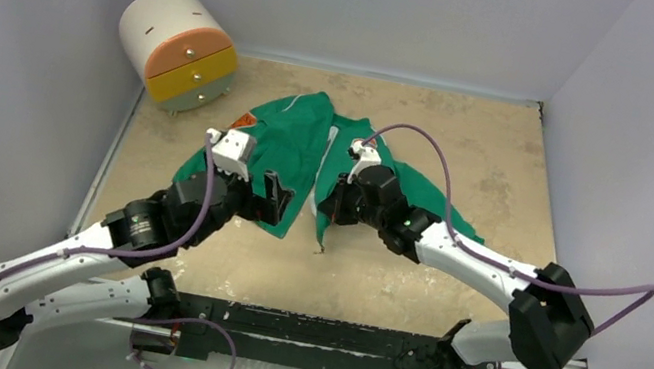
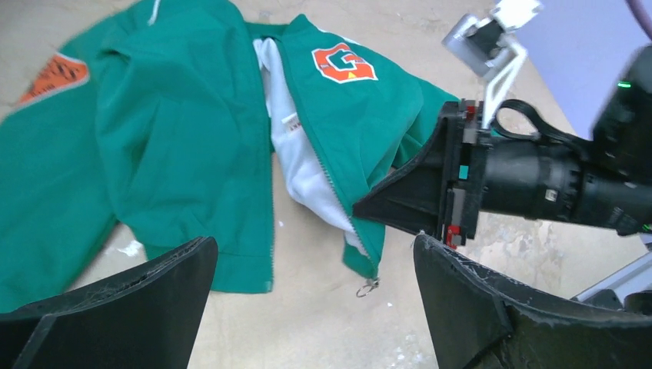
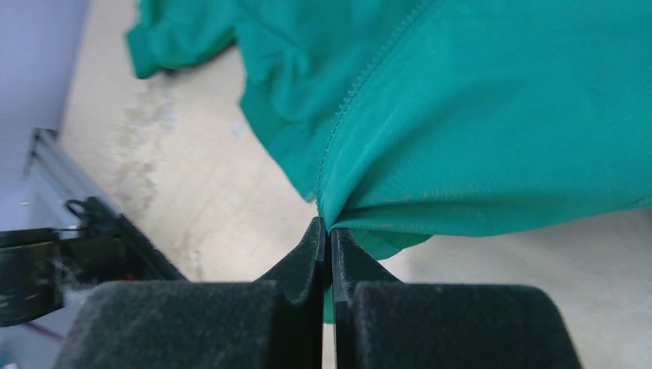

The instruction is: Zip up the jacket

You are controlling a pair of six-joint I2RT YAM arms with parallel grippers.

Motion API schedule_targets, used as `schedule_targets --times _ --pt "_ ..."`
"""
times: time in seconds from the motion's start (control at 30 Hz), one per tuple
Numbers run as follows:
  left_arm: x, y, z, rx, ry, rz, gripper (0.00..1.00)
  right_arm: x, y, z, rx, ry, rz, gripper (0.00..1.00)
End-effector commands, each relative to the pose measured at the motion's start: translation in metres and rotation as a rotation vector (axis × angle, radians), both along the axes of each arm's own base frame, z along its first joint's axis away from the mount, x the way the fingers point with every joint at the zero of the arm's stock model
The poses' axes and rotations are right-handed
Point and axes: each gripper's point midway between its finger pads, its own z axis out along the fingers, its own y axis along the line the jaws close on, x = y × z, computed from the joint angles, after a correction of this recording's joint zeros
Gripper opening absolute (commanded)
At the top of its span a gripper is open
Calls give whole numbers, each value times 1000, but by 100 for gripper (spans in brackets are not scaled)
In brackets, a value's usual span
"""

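- jacket [image 1: 308, 156] lies face-up mid-tabletop [image 1: 471, 149], collar toward 12 o'clock, hem toward 6 o'clock
- front is unzipped: the two panels are parted and the pale lining [image 2: 304, 157] shows in the gap
- orange-and-white G patch [image 2: 344, 65] sits on the panel at the 3 o'clock side of the opening; a second orange patch [image 2: 54, 77] is far out at 9 o'clock on the other panel
- right gripper [image 3: 329, 231]: jaws pressed together, pinching green fabric at the tips, next to the line of zipper teeth [image 3: 361, 84]; cloth is drawn into folds that run to the pinch point
- left wrist view puts that pinch on the G-patch panel's zip edge, low on the panel, just up from its hem
- metal zip pull [image 2: 367, 288] hangs at the bottom end of that same edge, on the tabletop, at 6 o'clock from the pinch
- left gripper [image 1: 275, 198]: jaws spread wide, nothing between them, over the hem of the 9 o'clock panel
- the two grippers are near each other, one on either side of the opening, not touching
- white cylinder [image 1: 177, 46] with orange and yellow drawer fronts sits in the 10 o'clock corner of the tabletop, clear of the jacket
- purple cables [image 1: 450, 181] loop over both arms
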Motion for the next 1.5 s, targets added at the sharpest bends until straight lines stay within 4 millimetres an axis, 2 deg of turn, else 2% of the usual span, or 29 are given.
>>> schedule_targets --times 0.0,0.17,0.3,0.4,0.57,0.7,0.97,1.07,1.23,1.27,1.37,1.43,1.47 --pt "4 -27 -11 -152 86 12 99 -14 18 30 156 -40 30 0" --pt "1 -57 -34 -269 174 -34 97 -32 23 33 239 -33 69 0" --pt "6 -64 -54 -285 226 1 97 -44 25 37 265 -55 89 0" --pt "9 -69 -60 -319 252 24 97 -55 25 46 305 -86 116 0" --pt "8 -89 -68 -374 307 -9 96 -68 22 49 339 -105 145 0" --pt "10 -98 -78 -414 350 -20 94 -75 20 53 363 -117 157 0" --pt "14 -113 -94 -449 423 -106 81 -82 18 51 368 -118 179 0" --pt "11 -125 -94 -454 441 -168 72 -83 19 49 366 -117 184 0" --pt "5 -135 -96 -472 460 -224 42 -83 19 50 367 -117 174 0" --pt "4 -137 -94 -482 461 -239 35 -83 19 50 367 -117 174 0" --pt "2 -142 -87 -512 462 -271 0 -84 19 53 373 -115 179 0" --pt "3 -142 -78 -547 456 -289 0 -87 19 57 376 -122 199 5" --pt "4 -141 -73 -568 453 -293 0 -89 18 59 372 -121 203 13"
